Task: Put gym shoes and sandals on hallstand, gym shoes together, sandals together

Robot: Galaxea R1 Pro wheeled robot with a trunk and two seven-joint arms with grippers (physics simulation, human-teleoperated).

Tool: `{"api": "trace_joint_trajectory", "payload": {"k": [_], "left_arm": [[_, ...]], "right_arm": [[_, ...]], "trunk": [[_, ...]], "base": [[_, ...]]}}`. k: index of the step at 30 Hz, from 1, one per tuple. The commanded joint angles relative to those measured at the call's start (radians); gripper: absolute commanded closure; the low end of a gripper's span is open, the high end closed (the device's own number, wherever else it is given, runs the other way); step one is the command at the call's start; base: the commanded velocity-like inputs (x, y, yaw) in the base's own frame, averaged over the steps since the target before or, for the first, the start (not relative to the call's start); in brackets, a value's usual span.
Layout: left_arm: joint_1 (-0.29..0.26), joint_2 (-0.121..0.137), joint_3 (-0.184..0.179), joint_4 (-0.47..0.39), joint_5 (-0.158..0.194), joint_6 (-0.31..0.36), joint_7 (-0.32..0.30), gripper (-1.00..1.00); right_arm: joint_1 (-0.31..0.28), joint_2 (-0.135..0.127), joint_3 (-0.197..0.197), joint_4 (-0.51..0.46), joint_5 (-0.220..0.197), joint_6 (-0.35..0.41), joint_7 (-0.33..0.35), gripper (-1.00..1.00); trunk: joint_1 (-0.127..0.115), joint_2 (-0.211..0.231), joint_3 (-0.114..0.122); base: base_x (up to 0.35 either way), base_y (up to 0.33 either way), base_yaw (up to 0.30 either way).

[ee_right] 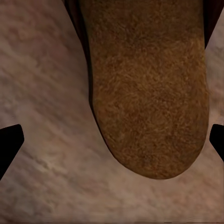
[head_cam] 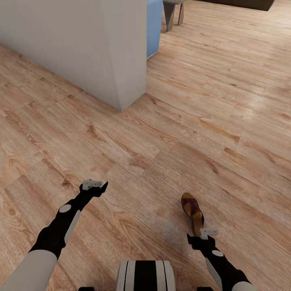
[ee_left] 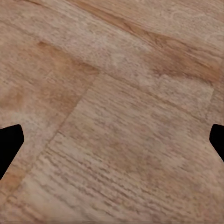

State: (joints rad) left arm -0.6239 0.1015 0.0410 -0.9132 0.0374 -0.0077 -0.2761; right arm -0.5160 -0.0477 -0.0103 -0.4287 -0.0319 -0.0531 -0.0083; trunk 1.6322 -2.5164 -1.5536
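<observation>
- The right pincer [head_cam: 201, 235] hung with its jaws apart and empty, just short of one sandal [head_cam: 193, 212].
- That sandal lay on the corridor floor [head_cam: 169, 133], long axis running straight away from the pincer, near end almost beneath it.
- The left pincer [head_cam: 95, 186] hovered well apart, spread and empty.
- Both arms reached low and forward.

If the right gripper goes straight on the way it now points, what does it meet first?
Most likely the sandal: in the right wrist view its heel end lies between the open fingers of the right gripper, with floor around it. How far off it is I cannot tell.
</observation>
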Motion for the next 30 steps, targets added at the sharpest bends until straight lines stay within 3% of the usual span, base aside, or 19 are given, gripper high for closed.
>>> {"api": "trace_joint_trajectory", "payload": {"k": [1,14,19,30], "left_arm": [[0.0,0.0,0.002,0.0,0.004,-0.001,-0.006,-1.0],[0.0,0.0,0.003,-0.005,0.004,0.0,-0.005,-1.0],[0.0,0.0,0.003,-0.004,0.004,0.0,-0.006,-1.0],[0.0,0.0,0.003,0.005,0.003,-0.001,-0.005,-1.0]], "right_arm": [[0.0,0.0,0.0,0.001,-0.003,-0.003,-0.001,-1.0],[-0.001,0.0,0.0,0.001,-0.003,-0.004,-0.001,-1.0],[-0.001,0.0,0.0,0.001,-0.003,-0.004,-0.001,-1.0],[-0.001,0.0,-0.001,0.001,-0.003,-0.004,-0.002,-1.0]], "trunk": [[0.0,0.0,-0.004],[0.001,-0.001,-0.012],[0.003,-0.002,-0.032],[0.003,-0.002,-0.032]], "base": [[0.0,0.0,0.0],[0.0,0.0,0.0],[0.0,0.0,0.0],[0.0,0.0,0.0]]}}
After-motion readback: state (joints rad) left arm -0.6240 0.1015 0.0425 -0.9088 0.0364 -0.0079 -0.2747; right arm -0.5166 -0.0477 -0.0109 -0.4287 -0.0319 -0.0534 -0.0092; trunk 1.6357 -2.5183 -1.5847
